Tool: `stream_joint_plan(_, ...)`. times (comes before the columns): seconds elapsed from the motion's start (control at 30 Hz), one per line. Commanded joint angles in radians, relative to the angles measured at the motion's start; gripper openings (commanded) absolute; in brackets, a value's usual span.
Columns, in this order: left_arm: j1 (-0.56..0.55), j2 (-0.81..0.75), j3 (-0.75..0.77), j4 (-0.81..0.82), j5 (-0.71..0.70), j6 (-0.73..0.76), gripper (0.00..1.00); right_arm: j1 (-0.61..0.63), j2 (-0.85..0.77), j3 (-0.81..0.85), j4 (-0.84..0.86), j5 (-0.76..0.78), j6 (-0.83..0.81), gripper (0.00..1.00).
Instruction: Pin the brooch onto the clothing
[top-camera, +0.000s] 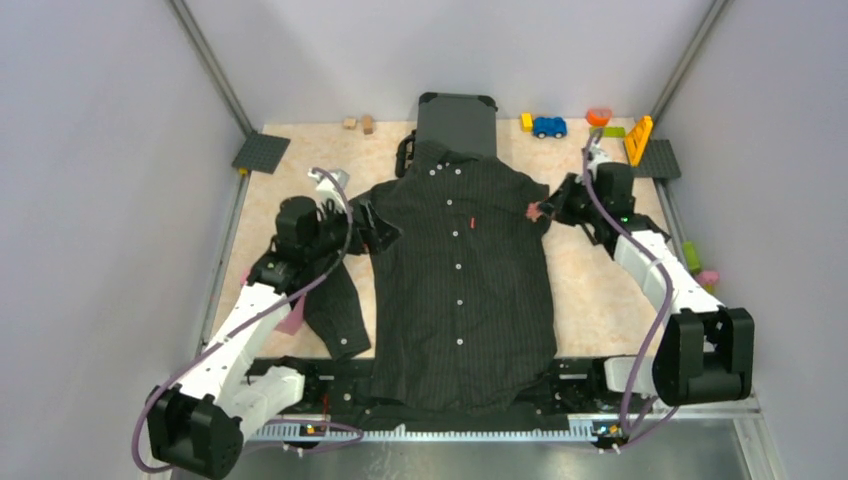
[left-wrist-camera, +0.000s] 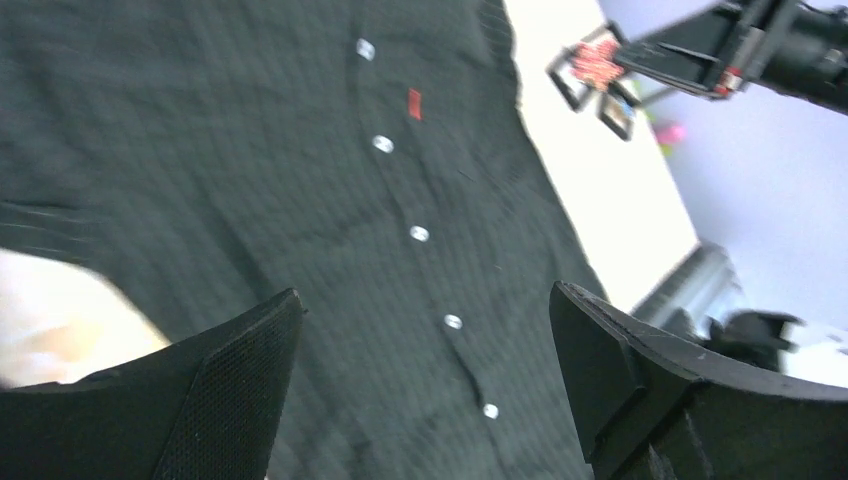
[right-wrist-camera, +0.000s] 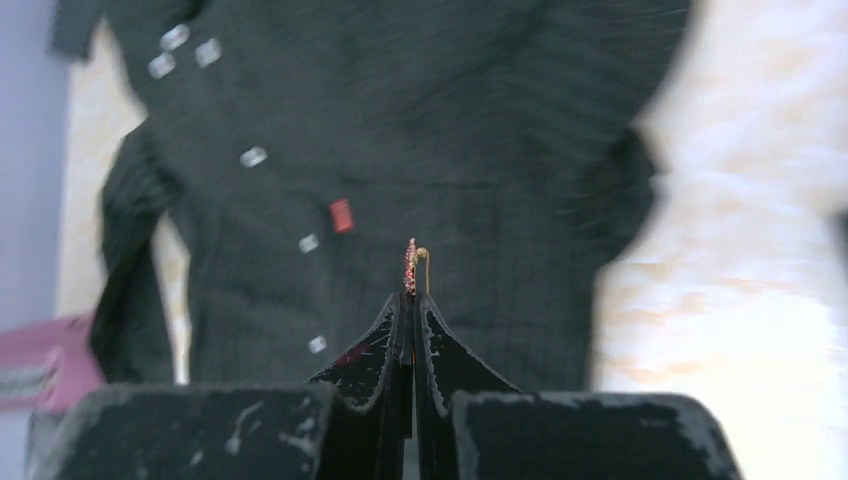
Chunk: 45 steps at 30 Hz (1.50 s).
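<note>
The black pinstriped shirt (top-camera: 460, 270) lies flat in the middle of the table, collar at the far end, with white buttons and a tiny red chest tag (top-camera: 467, 223). My right gripper (top-camera: 545, 209) is shut on the small red and gold brooch (top-camera: 534, 210) and holds it at the shirt's right shoulder edge. In the right wrist view the brooch (right-wrist-camera: 411, 268) sticks up edge-on from the closed fingertips (right-wrist-camera: 395, 320) above the shirt (right-wrist-camera: 480, 150). My left gripper (top-camera: 375, 225) is open and empty over the shirt's left shoulder; its fingers (left-wrist-camera: 235, 385) frame the button row (left-wrist-camera: 419, 233).
A dark grey suitcase (top-camera: 457, 122) stands behind the collar. Toy blocks and a blue toy car (top-camera: 549, 127) lie along the far edge, with an orange piece (top-camera: 638, 139) at the back right. A pink object (top-camera: 293, 316) lies by the left sleeve.
</note>
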Motion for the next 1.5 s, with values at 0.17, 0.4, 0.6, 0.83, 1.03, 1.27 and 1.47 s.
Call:
stream_joint_plan(0.17, -0.105, 0.001, -0.176, 0.526, 0.27, -0.38, 0.96, 0.323, -0.034, 0.048, 0.107, -0.148, 0.099, 0.0)
stream_joint_plan(0.4, -0.11, 0.028, -0.219, 0.744, 0.383, -0.513, 0.97, 0.463, -0.039, 0.119, 0.203, -0.253, 0.166, 0.0)
stream_joint_plan(0.6, -0.116, 0.017, -0.22, 0.767, 0.399, -0.505, 0.95, 0.512, -0.066, 0.153, 0.266, -0.317, 0.22, 0.0)
stream_joint_plan(0.83, -0.153, 0.021, -0.211, 0.812, 0.437, -0.524, 0.7, 0.552, -0.08, 0.182, 0.304, -0.36, 0.234, 0.0)
stream_joint_plan(1.03, -0.163, 0.028, -0.204, 0.798, 0.404, -0.529, 0.63, 0.578, -0.084, 0.2, 0.324, -0.396, 0.247, 0.0)
stream_joint_plan(1.27, -0.184, 0.032, -0.194, 0.813, 0.374, -0.547, 0.49, 0.597, -0.088, 0.203, 0.335, -0.42, 0.251, 0.0)
stream_joint_plan(1.47, -0.194, 0.023, -0.195, 0.832, 0.355, -0.563, 0.33, 0.607, -0.087, 0.202, 0.327, -0.421, 0.242, 0.0)
